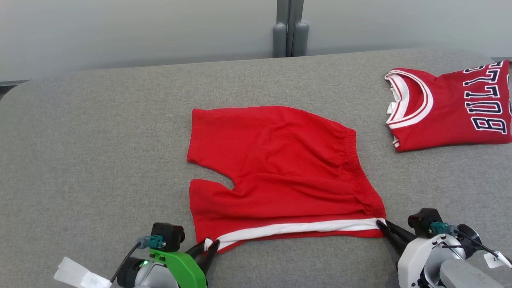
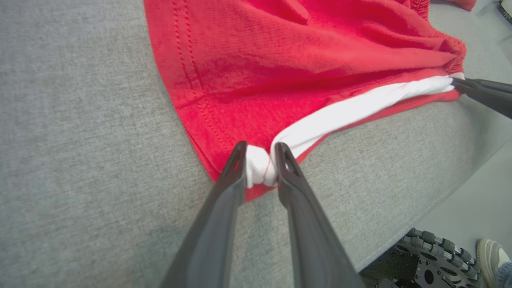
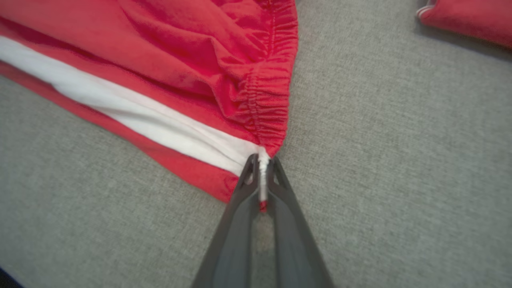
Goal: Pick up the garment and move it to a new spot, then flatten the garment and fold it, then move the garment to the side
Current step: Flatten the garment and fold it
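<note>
The red shorts (image 1: 280, 168) lie spread on the grey cloth-covered bench (image 1: 100, 140), toward its near edge and about midway across; the elastic waistband (image 1: 354, 160) faces the robot's right and the two leg openings face its left; the cloth is mostly flat, with soft creases running toward the waistband. A white side stripe (image 1: 296, 229) runs along the edge of the shorts nearest the robot, and each gripper holds one end of it. The left gripper (image 2: 261, 152) is at the leg-hem end; its fingers pinch a bunched knot of the white stripe cloth between their tips; the red hem corner lies just beneath them on the bench. The right gripper (image 3: 262, 162) is at the waistband end; its fingers are pressed together on a thin fold of the white stripe, right where the gathered elastic stops; the stripe runs fairly straight between the two grips. Well apart, at the far right of the bench, lies a folded red Bulls jersey (image 1: 452, 106), its white-trimmed collar toward the shorts. In the left wrist view, beyond the bench's edge, a wheeled base (image 2: 434, 256) and the toe of a person's shoe (image 2: 490, 250) show on the floor.
</note>
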{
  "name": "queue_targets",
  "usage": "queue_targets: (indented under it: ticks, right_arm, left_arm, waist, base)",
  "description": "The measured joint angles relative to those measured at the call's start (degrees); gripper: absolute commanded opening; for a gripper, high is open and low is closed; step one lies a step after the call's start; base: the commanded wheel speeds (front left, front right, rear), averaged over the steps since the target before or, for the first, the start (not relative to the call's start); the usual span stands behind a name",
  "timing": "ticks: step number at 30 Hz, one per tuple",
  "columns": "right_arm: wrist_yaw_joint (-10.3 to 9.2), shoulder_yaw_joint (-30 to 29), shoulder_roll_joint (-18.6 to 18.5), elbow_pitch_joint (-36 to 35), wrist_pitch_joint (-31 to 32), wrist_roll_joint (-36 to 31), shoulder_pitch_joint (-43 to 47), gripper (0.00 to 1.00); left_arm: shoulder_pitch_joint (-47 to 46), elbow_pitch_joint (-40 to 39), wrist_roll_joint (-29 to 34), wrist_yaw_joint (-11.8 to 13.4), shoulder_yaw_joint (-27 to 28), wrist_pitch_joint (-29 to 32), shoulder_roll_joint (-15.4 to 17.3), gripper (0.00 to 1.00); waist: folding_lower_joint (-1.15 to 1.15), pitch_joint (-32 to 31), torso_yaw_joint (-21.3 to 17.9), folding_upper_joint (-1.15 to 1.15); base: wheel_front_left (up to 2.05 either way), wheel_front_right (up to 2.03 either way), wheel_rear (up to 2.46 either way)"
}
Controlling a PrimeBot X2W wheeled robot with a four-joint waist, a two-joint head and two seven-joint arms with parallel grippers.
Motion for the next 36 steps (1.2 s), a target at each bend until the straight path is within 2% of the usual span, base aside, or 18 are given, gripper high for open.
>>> queue_targets:
  ticks: [5, 6, 7, 12, 17, 22, 30, 36]
  right_arm:
    - [0.01, -0.1, 0.0, 0.0, 0.0, 0.0, 0.0, 0.00]
    - [0.01, -0.1, 0.0, 0.0, 0.0, 0.0, 0.0, 0.00]
    - [0.01, -0.1, 0.0, 0.0, 0.0, 0.0, 0.0, 0.00]
    - [0.19, -0.7, 0.2, -0.4, 0.0, 0.0, -0.1, 0.00]
    - [0.18, -5.0, 1.2, -4.2, 0.5, 2.2, -0.6, 0.00]
    - [0.18, -10.8, 1.9, -11.7, 0.6, 4.6, -4.6, 0.00]
    - [0.19, -17.3, 2.0, -23.5, 0.6, 8.3, -5.7, 0.00]
    - [0.53, -20.5, 1.7, -35.8, 0.6, 9.5, -5.5, 0.00]
  left_arm:
    - [0.0, -0.4, 0.4, 0.6, -0.7, 1.8, 0.5, 0.25]
    - [0.0, -0.5, 0.6, 0.6, -1.0, 2.2, 0.8, 0.16]
    - [0.0, -0.7, 0.8, 0.6, -1.1, 2.4, 1.0, 0.00]
    - [0.2, -1.9, 1.3, 1.3, -0.6, 2.6, 1.3, 0.00]
    - [0.0, -5.8, 0.7, 3.1, 4.3, -2.3, 1.0, 0.00]
    - [-0.5, -10.3, 0.7, 4.2, 8.8, -8.6, 0.8, 0.00]
    - [-2.2, -18.1, -0.6, 4.3, 15.0, -18.6, -0.8, 0.00]
    - [-2.2, -25.4, -1.1, 4.4, 20.3, -19.0, -0.5, 0.00]
  waist:
    - [0.00, 0.1, 0.1, 0.00]
    - [0.00, 0.1, 0.1, 0.00]
    - [0.00, 0.1, 0.0, 0.00]
    - [0.00, 0.1, 0.0, 0.00]
    - [0.00, 0.1, -0.1, 0.00]
    - [0.00, -0.1, -0.1, 0.00]
    - [0.00, -0.8, -0.5, 0.00]
    - [0.00, -1.7, -1.5, 0.00]
  base:
    - [0.00, 0.00, 0.00]
    - [0.00, 0.00, 0.00]
    - [0.00, 0.00, 0.00]
    - [0.00, 0.00, 0.00]
    - [0.00, 0.00, 0.00]
    - [0.00, 0.00, 0.00]
    - [0.00, 0.00, 0.00]
    - [0.00, 0.00, 0.00]
